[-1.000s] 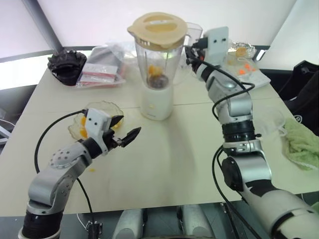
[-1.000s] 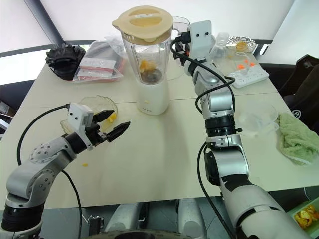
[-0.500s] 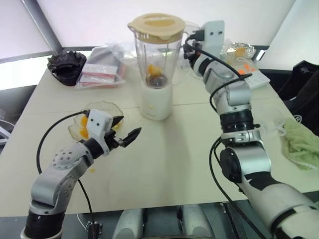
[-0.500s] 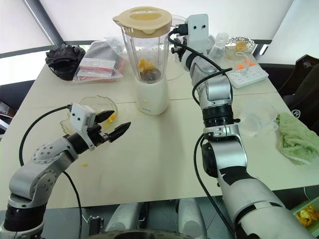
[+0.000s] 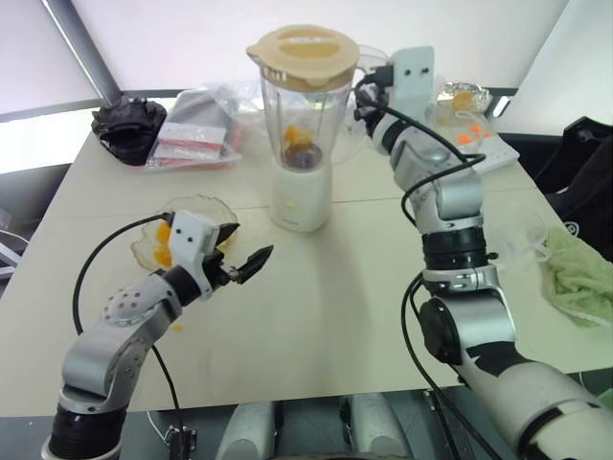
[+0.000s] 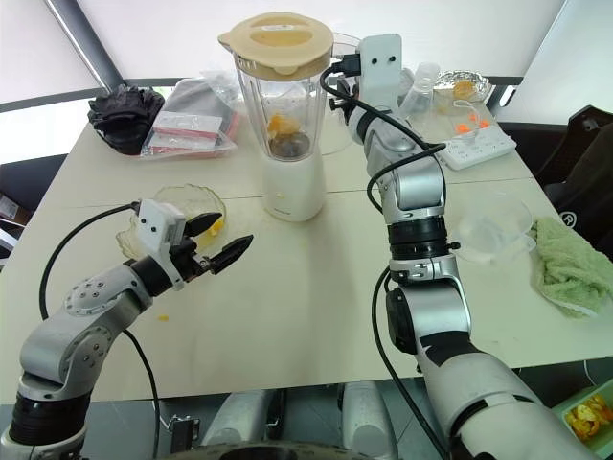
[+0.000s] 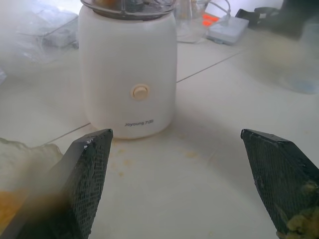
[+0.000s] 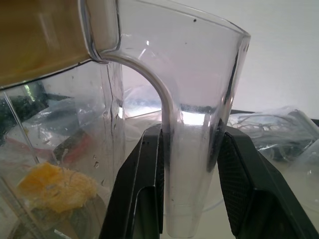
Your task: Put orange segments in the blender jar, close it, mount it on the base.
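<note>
Blender jar (image 6: 283, 101), lidded, orange segments (image 8: 55, 186) inside, standing on the base (image 7: 128, 74); right gripper (image 8: 189, 164) clamps the jar's handle (image 8: 192, 144), apparently to seat it; left gripper (image 5: 244, 257), in front of the base, fingers spread, empty, waits clear.

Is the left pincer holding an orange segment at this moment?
No: the left pincer stands wide open with nothing between its fingers, facing the base across bare table.
</note>
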{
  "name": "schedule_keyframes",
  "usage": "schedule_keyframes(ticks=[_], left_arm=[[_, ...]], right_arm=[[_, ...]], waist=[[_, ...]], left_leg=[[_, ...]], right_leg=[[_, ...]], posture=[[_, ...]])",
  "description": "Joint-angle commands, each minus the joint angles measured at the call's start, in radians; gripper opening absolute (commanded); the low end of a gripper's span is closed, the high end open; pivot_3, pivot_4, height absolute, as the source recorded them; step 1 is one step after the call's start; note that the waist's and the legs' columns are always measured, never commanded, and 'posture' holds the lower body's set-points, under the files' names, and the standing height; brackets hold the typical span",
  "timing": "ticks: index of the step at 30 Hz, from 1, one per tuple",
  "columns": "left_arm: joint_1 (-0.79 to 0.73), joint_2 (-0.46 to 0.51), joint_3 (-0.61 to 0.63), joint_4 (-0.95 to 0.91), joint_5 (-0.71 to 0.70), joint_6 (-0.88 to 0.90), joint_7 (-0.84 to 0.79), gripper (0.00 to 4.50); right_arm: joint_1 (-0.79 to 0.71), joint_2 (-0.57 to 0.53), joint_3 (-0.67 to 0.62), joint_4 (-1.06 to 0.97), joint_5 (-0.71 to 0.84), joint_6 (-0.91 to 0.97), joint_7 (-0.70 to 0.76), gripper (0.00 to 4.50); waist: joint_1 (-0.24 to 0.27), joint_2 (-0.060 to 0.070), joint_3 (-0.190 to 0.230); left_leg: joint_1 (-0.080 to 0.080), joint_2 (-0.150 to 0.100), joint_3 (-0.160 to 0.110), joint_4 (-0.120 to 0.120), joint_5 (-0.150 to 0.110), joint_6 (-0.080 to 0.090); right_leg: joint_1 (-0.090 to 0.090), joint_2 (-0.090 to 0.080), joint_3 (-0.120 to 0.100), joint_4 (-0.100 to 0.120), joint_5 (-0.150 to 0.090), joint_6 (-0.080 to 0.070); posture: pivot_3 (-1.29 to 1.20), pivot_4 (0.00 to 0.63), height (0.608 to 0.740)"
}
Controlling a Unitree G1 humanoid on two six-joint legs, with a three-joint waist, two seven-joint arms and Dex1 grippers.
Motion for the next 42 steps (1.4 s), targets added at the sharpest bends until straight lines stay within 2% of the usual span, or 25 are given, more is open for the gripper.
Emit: schedule_keyframes(ticks=[1,20,35,36,38,41,42], left_arm=[[-0.019,0.006,0.006,-0.017,-0.004,-0.01,-0.007,4.26],[-0.024,-0.003,-0.002,-0.022,-0.005,-0.002,0.003,4.26],[-0.028,-0.008,-0.005,-0.018,-0.002,-0.004,0.003,4.26],[-0.028,-0.008,-0.005,-0.017,-0.002,-0.004,0.003,4.31],[-0.029,-0.007,-0.005,-0.017,-0.002,-0.003,0.002,4.31],[-0.029,-0.006,-0.005,-0.016,-0.002,-0.003,0.0,4.31],[-0.029,-0.006,-0.005,-0.016,-0.002,-0.003,0.0,4.31]], right_arm=[[0.015,0.012,0.021,-0.031,-0.015,0.035,-0.009,0.98],[-0.011,0.001,0.084,-0.116,-0.069,0.18,-0.02,0.98],[-0.019,0.004,0.06,-0.079,-0.052,0.165,-0.003,0.98],[-0.02,0.004,0.059,-0.076,-0.052,0.162,-0.002,1.98],[-0.019,0.001,0.058,-0.068,-0.055,0.146,0.003,2.84],[-0.02,-0.004,0.058,-0.057,-0.064,0.133,0.002,4.4],[-0.02,-0.005,0.059,-0.055,-0.068,0.13,0.001,4.46]], waist=[[0.0,0.0,0.0],[0.0,0.0,0.0],[0.0,0.0,0.0],[0.0,0.0,0.0],[-0.001,0.0,0.0],[-0.003,0.0,0.0],[-0.004,0.0,0.0]], left_leg=[[0.0,0.0,0.0,0.0,0.0,0.0],[0.0,0.0,0.0,0.0,0.0,0.0],[0.0,0.0,0.0,0.0,0.0,0.0],[0.0,0.0,0.0,0.0,0.0,0.0],[0.0,0.0,0.0,0.0,0.0,0.0],[0.0,0.0,0.0,0.0,0.0,0.0],[0.0,0.0,0.0,0.0,0.0,0.0]], right_leg=[[0.0,0.0,0.0,0.0,0.0,0.0],[0.0,0.0,0.0,0.0,0.0,0.0],[0.0,0.0,0.0,0.0,0.0,0.0],[0.0,0.0,0.0,0.0,0.0,0.0],[0.001,0.0,0.0,0.0,0.0,0.0],[0.0,0.0,0.0,0.0,0.0,0.0],[0.0,0.0,0.0,0.0,0.0,0.0]], posture=[[0.0,0.15,0.74],[0.0,0.15,0.74],[0.0,0.15,0.74],[0.0,0.15,0.74],[0.0,0.15,0.74],[0.0,0.15,0.74],[0.0,0.15,0.74]])
